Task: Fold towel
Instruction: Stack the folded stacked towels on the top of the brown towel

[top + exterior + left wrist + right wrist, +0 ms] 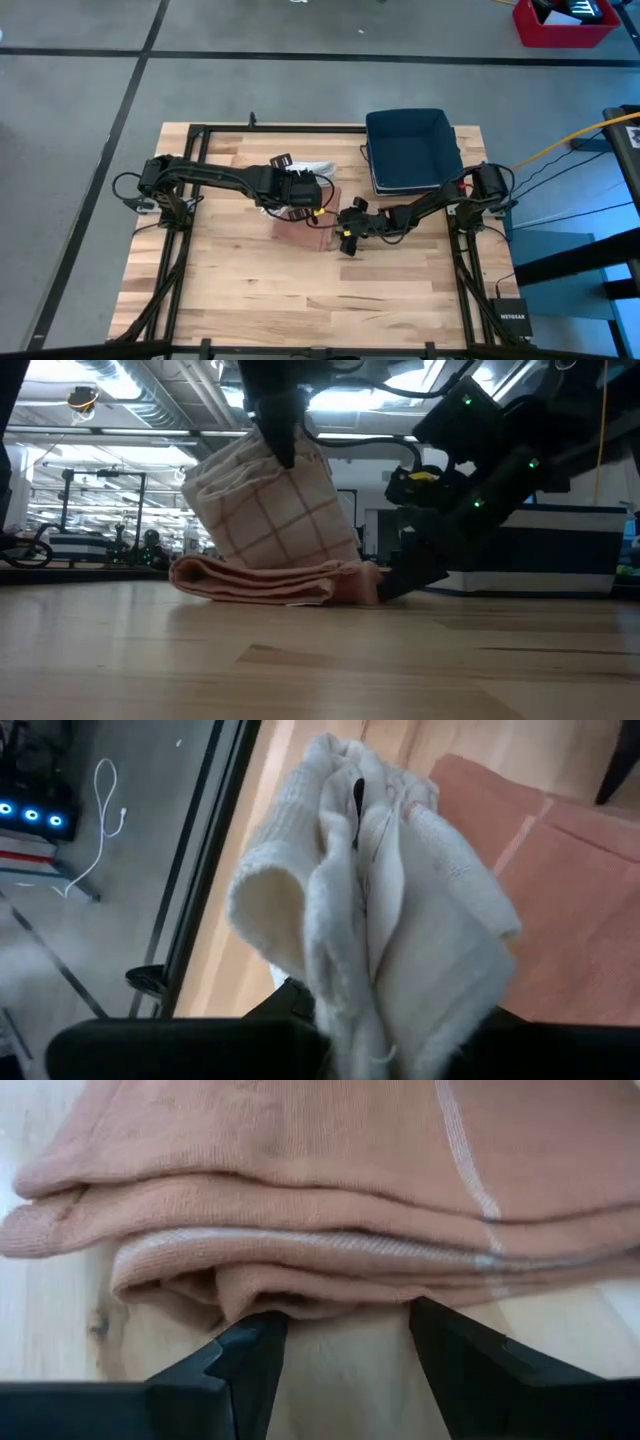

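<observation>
Nearest the lens in the right wrist view we see the right gripper (pixel 345 1355), its two dark fingers (pixel 245 1365) spread wide and set low on the wood, just short of the folded edge of the towel (pixel 330 1200) and not closed on it. The towel is a soft, salmon-pink knit cloth with thin pale grid lines; its lower part lies in stacked, rounded layers on the wooden table (pixel 240 300), near the table's centre. We find the left gripper (pixel 298 192) above the towel's far side, pinching a bunched portion of cloth; in the left wrist view that gathered cloth (pixel 380 920) is a separate whitish, fuzzy towel, and in the low view the lifted towel hangs at a slant over the flat stack (pixel 270 578). The table top is made of light planks edged by a black metal frame (pixel 200 130). Beyond the towel, toward the right arm's side, a dark blue square bin (pixel 410 150) with soft fabric walls sits at the table's far edge. A red container (pixel 560 25) stands on the grey floor well apart from the table.
</observation>
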{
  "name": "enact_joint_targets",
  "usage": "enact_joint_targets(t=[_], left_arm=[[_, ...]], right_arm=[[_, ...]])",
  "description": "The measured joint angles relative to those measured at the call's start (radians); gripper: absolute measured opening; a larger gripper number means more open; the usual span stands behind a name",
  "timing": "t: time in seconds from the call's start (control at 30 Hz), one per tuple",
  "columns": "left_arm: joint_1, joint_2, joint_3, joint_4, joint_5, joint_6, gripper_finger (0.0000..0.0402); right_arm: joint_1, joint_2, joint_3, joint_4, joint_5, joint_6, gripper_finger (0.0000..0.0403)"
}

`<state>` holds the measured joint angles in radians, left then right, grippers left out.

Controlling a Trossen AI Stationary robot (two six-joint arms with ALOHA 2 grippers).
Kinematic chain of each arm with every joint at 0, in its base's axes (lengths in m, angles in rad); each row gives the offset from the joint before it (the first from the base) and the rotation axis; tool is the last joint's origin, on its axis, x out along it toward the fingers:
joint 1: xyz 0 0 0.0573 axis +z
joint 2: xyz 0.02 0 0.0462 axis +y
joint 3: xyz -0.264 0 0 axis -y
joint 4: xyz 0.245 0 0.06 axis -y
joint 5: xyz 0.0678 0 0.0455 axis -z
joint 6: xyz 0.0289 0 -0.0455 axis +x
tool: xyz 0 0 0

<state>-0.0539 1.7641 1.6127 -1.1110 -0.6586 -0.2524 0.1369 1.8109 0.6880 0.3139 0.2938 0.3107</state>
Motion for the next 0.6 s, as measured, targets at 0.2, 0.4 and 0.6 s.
enact_joint_targets(t=[0.2,0.4,0.6], left_arm=[[-0.021,0.0,0.025,0.001,0.001,-0.006,0.0058],[-0.043,0.01,0.014,-0.001,0.034,-0.033,0.0058],[-0.064,0.05,0.014,0.04,0.058,-0.074,0.0071]], right_arm=[[-0.009,0.008,-0.002,0.056,0.0,-0.031,0.0221],[-0.034,0.012,-0.001,0.052,-0.019,-0.003,0.0221],[-0.034,0.013,-0.001,0.052,-0.018,-0.003,0.0221]])
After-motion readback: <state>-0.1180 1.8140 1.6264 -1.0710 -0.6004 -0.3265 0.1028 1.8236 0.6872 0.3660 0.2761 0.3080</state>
